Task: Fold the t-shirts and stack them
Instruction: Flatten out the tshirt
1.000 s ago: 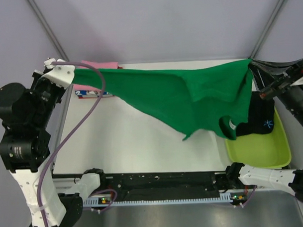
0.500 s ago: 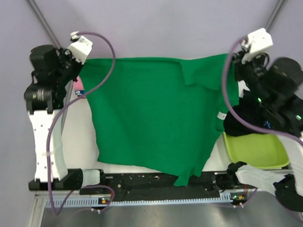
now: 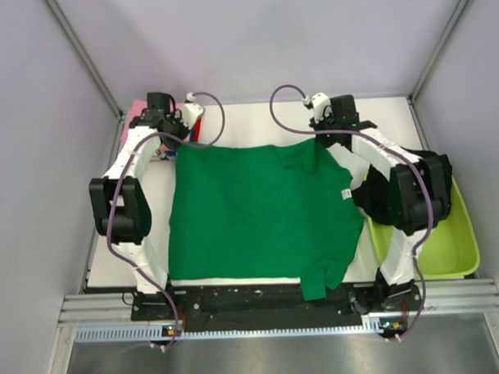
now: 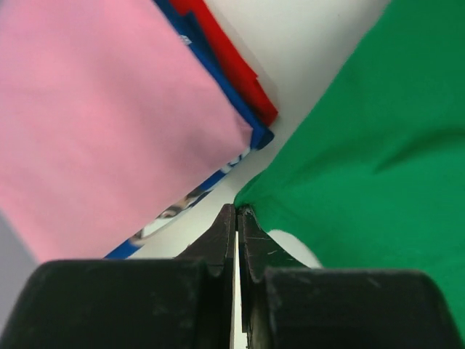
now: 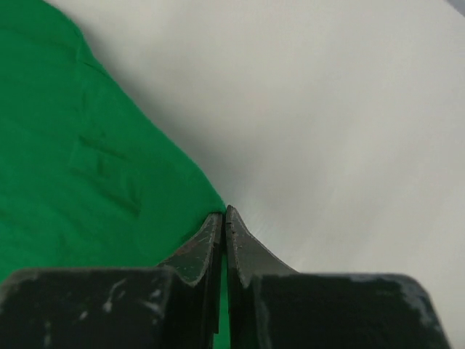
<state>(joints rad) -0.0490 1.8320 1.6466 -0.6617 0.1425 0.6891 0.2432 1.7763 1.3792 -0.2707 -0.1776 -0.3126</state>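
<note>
The bright green t-shirt (image 3: 250,211) is spread out over the white table, its far edge still held up, its lower edge hanging over the near edge. My left gripper (image 3: 182,140) is shut on its far left corner (image 4: 251,195). My right gripper (image 3: 320,137) is shut on its far right corner (image 5: 211,203). A folded stack lies at the far left: pink tee (image 4: 94,116) on top, then the blue-white printed one (image 4: 189,196) and the red one (image 4: 232,62). The black tee (image 3: 366,195) lies at the tub's edge, mostly hidden by my right arm.
A lime-green plastic tub (image 3: 452,245) stands at the right of the table. The folded stack (image 3: 136,117) sits just beyond the left gripper. Grey walls close in the back and sides. The metal rail (image 3: 270,305) runs along the near edge.
Both arms have swung the green shirt from hanging in the air, out and down over the table. It now is spread out, its far edge still held above the table, with both grippers low at its far corners.
</note>
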